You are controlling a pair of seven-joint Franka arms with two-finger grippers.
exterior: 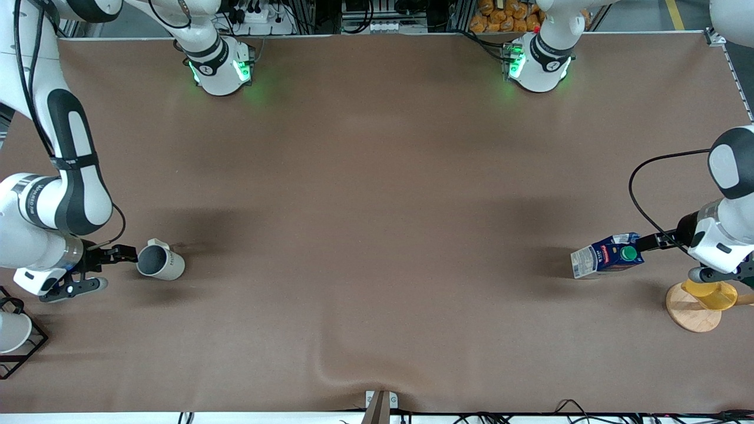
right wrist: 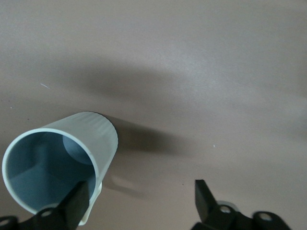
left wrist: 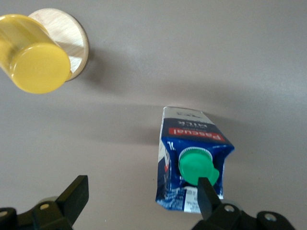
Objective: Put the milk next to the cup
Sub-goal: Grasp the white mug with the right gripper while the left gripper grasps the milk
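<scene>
1. The milk (exterior: 607,255) stands near the worktop edge at the left arm's end; the cup (exterior: 160,262) near the opposite edge.
2. The left pincer (left wrist: 143,195) gapes wide, one finger at the carton's cap, gripping nothing; centre it first.
3. The right pincer (exterior: 112,268) hangs open by the cup, empty.

left end effector (exterior: 651,241): fingers spread, low | right end effector (exterior: 112,268): fingers spread, low

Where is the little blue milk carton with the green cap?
The small dark blue milk carton sits at the left arm's end of the table, by the open left gripper, beside the yellow cup on its wooden disc.
</scene>
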